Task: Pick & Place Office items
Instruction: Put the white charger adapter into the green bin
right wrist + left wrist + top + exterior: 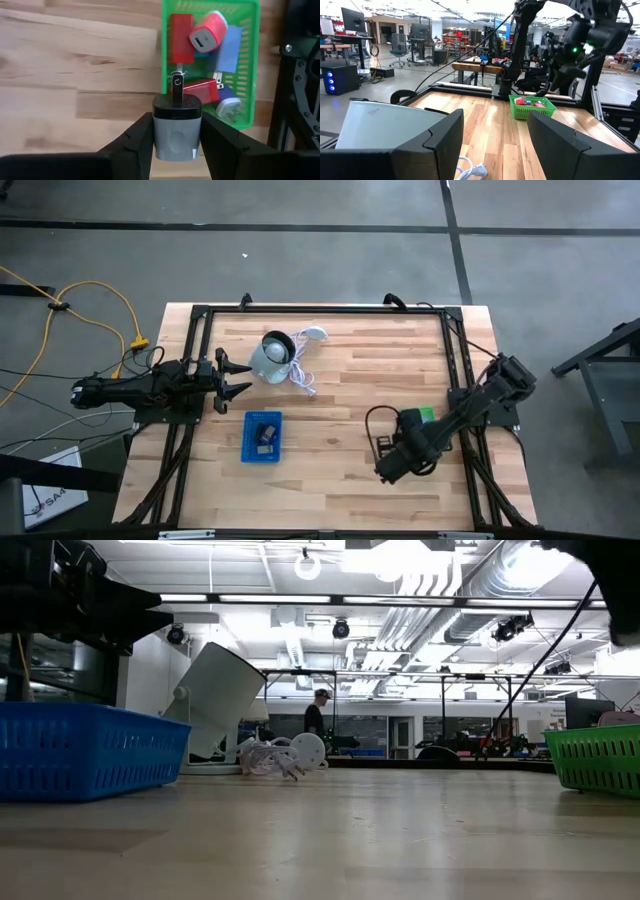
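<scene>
My right pincer (176, 137) is clamped on a grey block with a black top (176, 131), a metal prong sticking out of it, held above the wooden surface (75, 75) just beside the green tray (252, 60). In that tray lie red, pink, pale-blue and white blocks (206, 37) piled together. My left pincer (232, 376) hangs with its fingers apart at the surface's left side, near the grey-white round object (268, 357) and its white cord. The blue tray (262, 437) sits between my arms with small dark pieces inside.
</scene>
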You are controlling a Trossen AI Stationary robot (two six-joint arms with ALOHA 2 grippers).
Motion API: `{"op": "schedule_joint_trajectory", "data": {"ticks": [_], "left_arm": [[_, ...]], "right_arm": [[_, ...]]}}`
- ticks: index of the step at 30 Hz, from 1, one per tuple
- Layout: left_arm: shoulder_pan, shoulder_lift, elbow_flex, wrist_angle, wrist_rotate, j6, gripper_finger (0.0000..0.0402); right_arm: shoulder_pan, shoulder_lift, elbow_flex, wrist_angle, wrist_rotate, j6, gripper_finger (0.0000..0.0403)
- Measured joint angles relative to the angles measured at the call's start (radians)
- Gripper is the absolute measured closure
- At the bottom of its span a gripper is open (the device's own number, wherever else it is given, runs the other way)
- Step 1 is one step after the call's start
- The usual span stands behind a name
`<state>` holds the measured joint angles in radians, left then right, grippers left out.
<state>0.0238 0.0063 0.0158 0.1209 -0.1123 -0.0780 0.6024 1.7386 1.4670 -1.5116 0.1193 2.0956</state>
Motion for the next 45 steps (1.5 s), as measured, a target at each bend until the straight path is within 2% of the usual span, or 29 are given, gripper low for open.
{"op": "schedule_joint_trajectory", "data": {"ticks": [5, 16, 22, 33, 45], "left_arm": [[0.0, 0.0, 0.0, 0.0, 0.0, 0.0, 0.0189], [0.0, 0.0, 0.0, 0.0, 0.0, 0.0, 0.0189], [0.0, 0.0, 0.0, 0.0, 0.0, 0.0, 0.0189], [0.0, 0.0, 0.0, 0.0, 0.0, 0.0, 0.0189], [0.0, 0.0, 0.0, 0.0, 0.0, 0.0, 0.0189]], "right_arm": [[0.007, -0.005, -0.1, 0.065, -0.023, 0.014, 0.0271], [-0.055, -0.156, -0.328, 0.227, -0.014, -0.024, 0.027], [-0.066, -0.177, -0.424, 0.31, -0.024, -0.023, 0.027], [-0.066, -0.176, -0.438, 0.31, -0.023, -0.02, 0.0268], [-0.066, -0.176, -0.438, 0.286, -0.014, -0.005, 0.0235]]}}
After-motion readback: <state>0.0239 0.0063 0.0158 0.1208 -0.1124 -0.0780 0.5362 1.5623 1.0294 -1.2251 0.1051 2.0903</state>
